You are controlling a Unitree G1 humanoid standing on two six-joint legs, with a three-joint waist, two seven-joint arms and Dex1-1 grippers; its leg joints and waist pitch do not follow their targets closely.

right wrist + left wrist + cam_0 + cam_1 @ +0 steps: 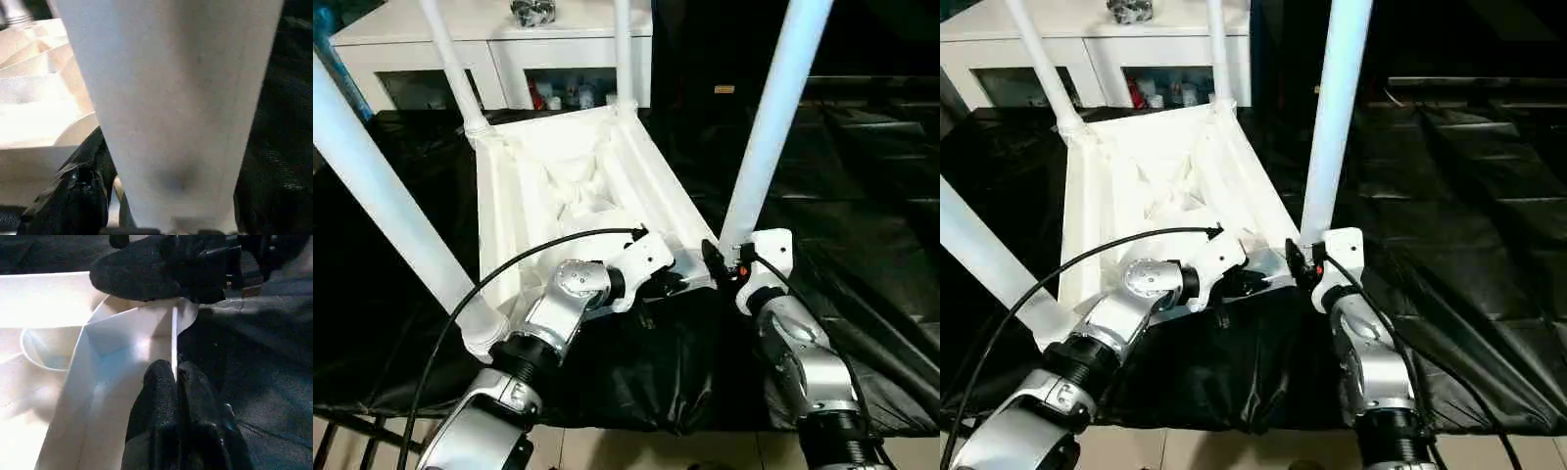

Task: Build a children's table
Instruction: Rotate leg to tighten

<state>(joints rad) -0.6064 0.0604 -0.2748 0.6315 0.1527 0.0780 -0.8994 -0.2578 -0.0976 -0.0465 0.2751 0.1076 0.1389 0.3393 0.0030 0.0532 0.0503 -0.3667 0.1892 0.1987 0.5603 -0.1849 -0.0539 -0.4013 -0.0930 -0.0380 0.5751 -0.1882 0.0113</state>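
**Mia:** Where is the children's table [573, 186]?

**Ben:** It lies upside down on a black sheet [862, 196]. The ribbed underside faces up. All four white legs stick up from the corners. Behind it stands a white cabinet [499, 49] with glass doors.

**Mia:** What is the left arm doing?

**Ben:** The silver left arm comes up from the near left corner and bends in toward the near edge of the top. Its wrist is turned to the right. The left tool [174, 382] is pinched tight on a thin white rib at that edge. The two black fingers [159, 396] sit one on each side of the rib.

**Mia:** And the right arm?

**Ben:** It reaches straight ahead to the near right leg [769, 127]. The right tool [722, 262] is at the very bottom of that leg, by the corner socket. One black finger [80, 188] is beside the leg. I cannot tell if it is gripping the leg or just standing around it.

**Mia:** Are the two tools close?

**Ben:** Yes, they are near each other along the same edge.
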